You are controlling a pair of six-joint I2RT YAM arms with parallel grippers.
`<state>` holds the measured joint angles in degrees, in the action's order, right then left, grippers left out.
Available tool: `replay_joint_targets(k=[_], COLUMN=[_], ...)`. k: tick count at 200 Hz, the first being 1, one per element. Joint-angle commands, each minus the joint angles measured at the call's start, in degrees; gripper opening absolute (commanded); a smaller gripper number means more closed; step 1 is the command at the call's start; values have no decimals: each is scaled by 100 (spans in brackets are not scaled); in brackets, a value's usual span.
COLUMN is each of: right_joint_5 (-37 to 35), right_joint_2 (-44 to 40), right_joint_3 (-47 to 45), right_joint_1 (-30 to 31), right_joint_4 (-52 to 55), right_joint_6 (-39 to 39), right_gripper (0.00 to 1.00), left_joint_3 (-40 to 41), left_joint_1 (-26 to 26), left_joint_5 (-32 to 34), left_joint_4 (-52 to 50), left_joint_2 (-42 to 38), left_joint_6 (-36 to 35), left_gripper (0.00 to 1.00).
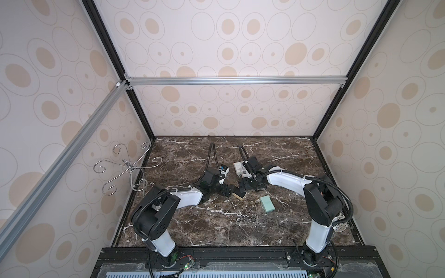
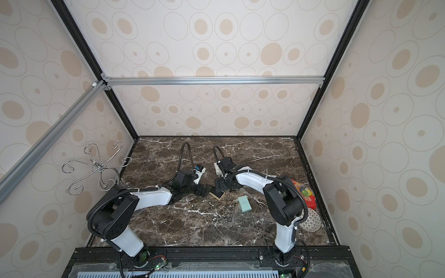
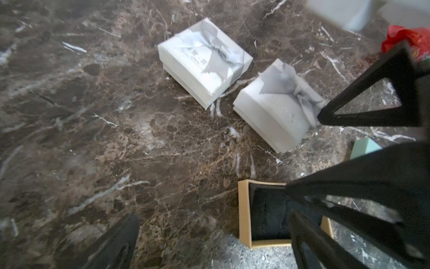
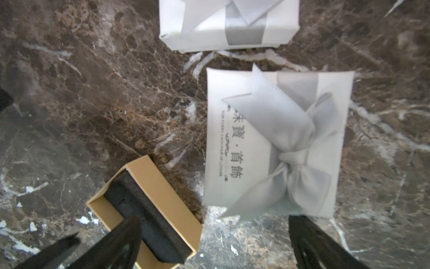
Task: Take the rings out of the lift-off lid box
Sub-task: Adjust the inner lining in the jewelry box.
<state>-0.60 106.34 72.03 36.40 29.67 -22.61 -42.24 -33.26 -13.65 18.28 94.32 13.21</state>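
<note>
Both bent inward: left arm, right arm | fingers spread | tan box between

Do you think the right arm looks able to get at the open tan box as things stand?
Probably yes: the right pincer hangs open just above the uncovered tan box, one finger over its black insert. The left pincer, open close by, might crowd it.

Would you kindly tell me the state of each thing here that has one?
Tan box: open, no rings visible inside.
Mint lid: off, on the table.
Rings: out, on the table.
White boxes: closed, bows tied.
Left end effector: open, empty.
Right end effector: open, empty.
</note>
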Motion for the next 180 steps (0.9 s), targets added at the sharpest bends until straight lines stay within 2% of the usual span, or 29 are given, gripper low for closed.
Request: replay_joint_targets(k=[1,119,180], right_joint_5=[27,-97,-20], right_joint_2=[138,519,-223], right_joint_3=[151,180,223], right_joint_1=[56,138,157], right_joint_4=[36,230,299], right_joint_6=[79,112,300], right_gripper=[100,100,100], left_joint_3=[44,179,215], left_joint_1=[-20,30,67], left_joint_5=[122,247,284], left_joint_4=[-171,-152,-106], left_joint_2=[-137,-296,-329], left_joint_6=[-95,-200,-261], left_gripper=[100,100,100])
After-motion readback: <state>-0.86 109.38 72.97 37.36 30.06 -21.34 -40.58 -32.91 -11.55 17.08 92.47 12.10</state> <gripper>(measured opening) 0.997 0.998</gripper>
